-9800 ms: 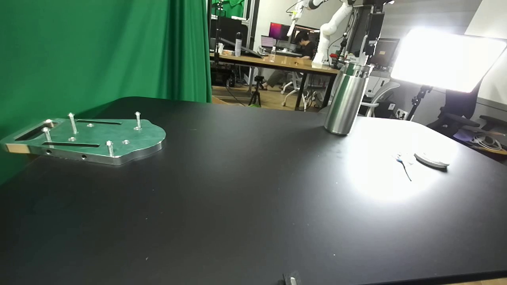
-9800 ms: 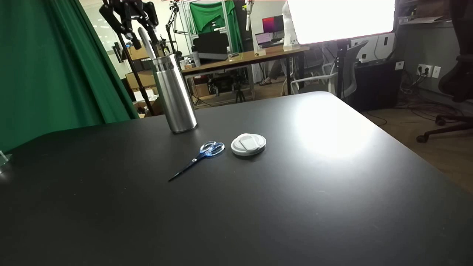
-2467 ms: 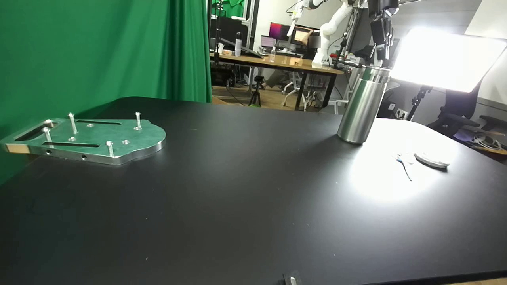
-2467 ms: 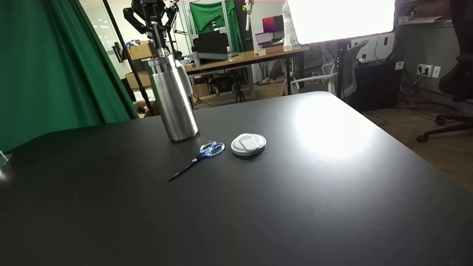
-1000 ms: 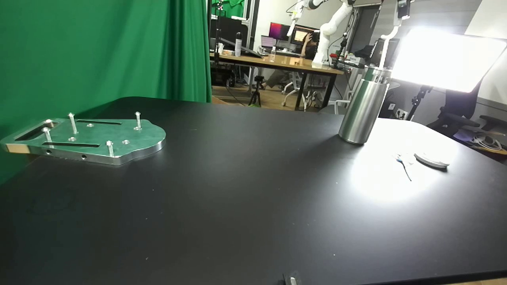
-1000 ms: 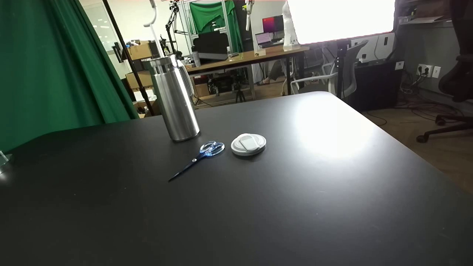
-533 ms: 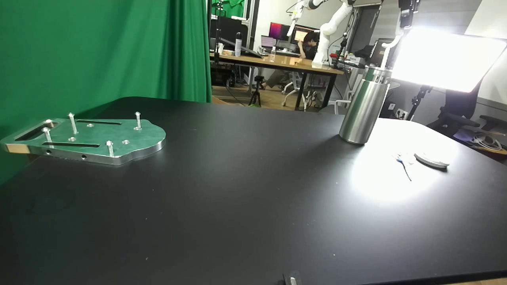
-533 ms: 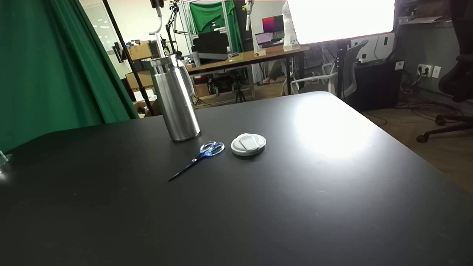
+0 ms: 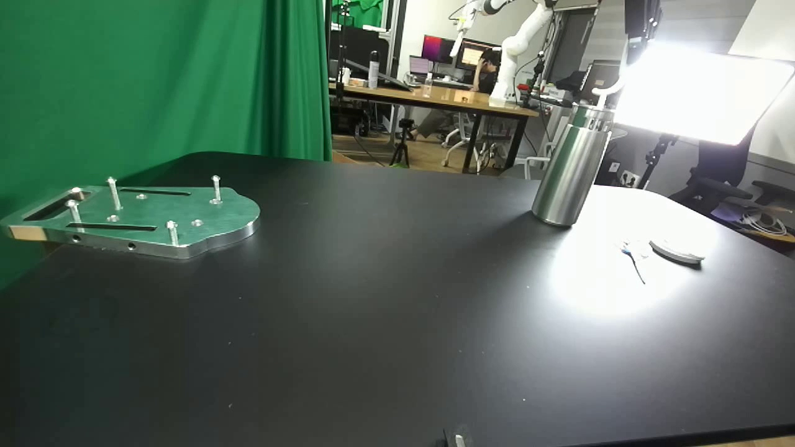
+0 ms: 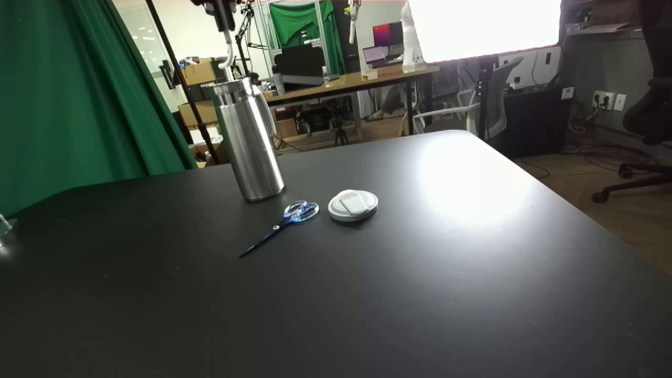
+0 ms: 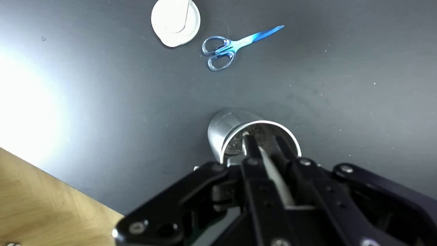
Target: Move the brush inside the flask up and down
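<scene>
Spreading dark and matte through both exterior views, the worktop [image 10: 394, 294] carries a bright patch of glare on the side towards the lamp [image 9: 702, 93]. A green curtain [image 9: 155, 74] hangs beyond another side, and near it lies a plate [image 9: 161, 214] with upright pegs [image 9: 114, 195]. Further back stand a wooden desk [image 9: 447, 97] with monitors [image 9: 437, 48], a white robot arm [image 9: 514, 47] and a person [image 9: 487, 81] in dark clothes. In the wrist view, wood [image 11: 44, 208] shows past a straight edge of the worktop.

The flask [image 10: 249, 147], brushed silver, stands on the worktop with its mouth open. Scissors [image 11: 235, 45] with clear grips lie near it, and just beside them rests a white lid [image 11: 170, 18].

The brush [image 10: 229, 56] is in the flask, its lower part hidden by the metal. What shows is a slim white shaft that comes out of the mouth, crooks sideways and runs up to the tool [image 11: 266, 143]. Dark, frizzy texture shows inside the mouth; whether it is bristles, I cannot tell. The tool is above the flask, its black fingers [image 11: 253, 150] closed on the brush, whose pale handle lies between them.
</scene>
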Motion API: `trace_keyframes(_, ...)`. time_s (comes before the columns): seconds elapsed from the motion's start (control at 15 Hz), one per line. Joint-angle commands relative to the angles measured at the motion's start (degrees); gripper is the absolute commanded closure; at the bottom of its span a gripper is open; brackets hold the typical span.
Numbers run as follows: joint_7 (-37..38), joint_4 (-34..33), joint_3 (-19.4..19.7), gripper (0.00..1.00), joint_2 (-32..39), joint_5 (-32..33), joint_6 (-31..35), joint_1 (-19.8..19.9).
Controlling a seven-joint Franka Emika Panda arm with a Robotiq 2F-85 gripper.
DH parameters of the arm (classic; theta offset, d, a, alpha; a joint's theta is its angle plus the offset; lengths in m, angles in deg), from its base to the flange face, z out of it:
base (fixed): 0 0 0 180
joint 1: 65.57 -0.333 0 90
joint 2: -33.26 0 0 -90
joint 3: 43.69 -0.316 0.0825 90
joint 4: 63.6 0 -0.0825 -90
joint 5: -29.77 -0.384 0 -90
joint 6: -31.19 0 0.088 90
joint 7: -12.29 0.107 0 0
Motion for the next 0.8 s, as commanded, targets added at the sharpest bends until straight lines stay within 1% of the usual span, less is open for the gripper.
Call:
trace_keyframes(0.0,0.88,9.25,-0.32,0.96,-4.71,0.54,4.85,0.01)
trace_keyframes(0.33,0.99,15.41,-0.54,0.96,-5.34,1.03,10.13,-0.71)
trace_keyframes(0.73,1.01,18.51,-0.51,0.96,-5.65,1.91,12.38,-1.49)
